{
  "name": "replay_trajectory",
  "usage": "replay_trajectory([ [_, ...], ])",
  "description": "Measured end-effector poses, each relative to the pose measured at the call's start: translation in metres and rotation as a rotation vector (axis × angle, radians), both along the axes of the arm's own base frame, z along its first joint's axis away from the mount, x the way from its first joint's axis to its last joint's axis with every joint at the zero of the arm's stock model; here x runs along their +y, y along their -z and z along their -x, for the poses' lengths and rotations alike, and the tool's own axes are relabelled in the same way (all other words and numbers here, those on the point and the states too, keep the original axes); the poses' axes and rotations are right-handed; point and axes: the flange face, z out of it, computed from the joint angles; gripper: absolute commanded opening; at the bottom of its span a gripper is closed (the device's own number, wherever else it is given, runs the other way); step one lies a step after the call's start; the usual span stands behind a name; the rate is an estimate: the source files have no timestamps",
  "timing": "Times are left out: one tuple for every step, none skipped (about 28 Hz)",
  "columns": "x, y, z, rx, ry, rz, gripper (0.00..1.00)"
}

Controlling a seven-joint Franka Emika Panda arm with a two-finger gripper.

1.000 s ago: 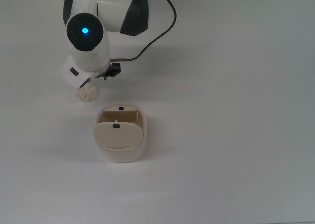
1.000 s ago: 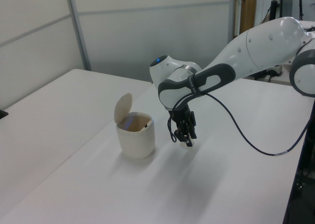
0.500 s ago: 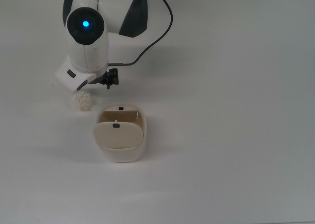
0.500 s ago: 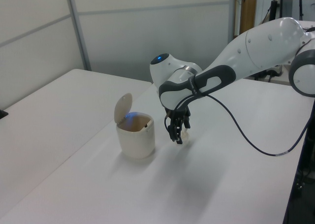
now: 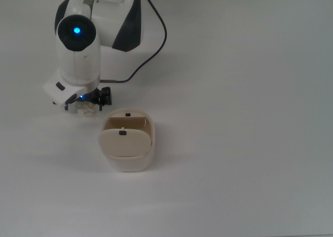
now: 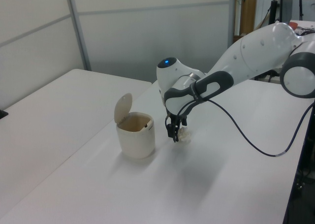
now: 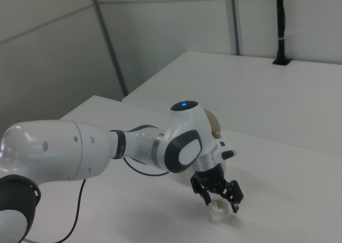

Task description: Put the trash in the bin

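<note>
The trash [image 5: 86,108] is a small lumpy off-white wad lying on the white table, just off the top view's left of the bin [image 5: 126,152]. The cream bin stands upright with its swing lid [image 6: 123,107] tipped open. My gripper [image 5: 86,102] hangs straight down over the trash, open, with one dark finger on each side of the wad. In the right view the fingers [image 7: 234,196] straddle the trash [image 7: 218,211] close to the tabletop. The left view shows the trash [image 6: 184,135] beside the gripper [image 6: 174,134], right of the bin [image 6: 136,137].
A black cable [image 5: 151,52] loops from the arm's wrist back toward the base. The white table [image 5: 250,117] stretches wide on the top view's right. In the right view the arm hides nearly all of the bin [image 7: 215,124].
The arm has swung toward the top view's left and come down over the trash, so the fingers now stand on both sides of it. The trash shifted slightly toward the bin side.
</note>
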Motion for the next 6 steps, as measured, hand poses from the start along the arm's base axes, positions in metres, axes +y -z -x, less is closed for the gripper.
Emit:
replay_trajectory([
  [-0.0015, 0.0034, -0.0005, -0.002, 0.002, 0.000, 0.82],
  [-0.0030, 0.0063, -0.0008, -0.003, 0.004, 0.001, 0.82],
  [-0.0040, 0.0087, -0.0009, -0.003, 0.005, 0.001, 0.82],
  [-0.0046, 0.0106, -0.0010, -0.003, 0.006, 0.002, 0.82],
  [-0.0052, 0.0124, -0.0009, -0.001, 0.007, 0.002, 0.82],
  [-0.0053, 0.0127, -0.0010, -0.001, 0.008, 0.002, 0.82],
])
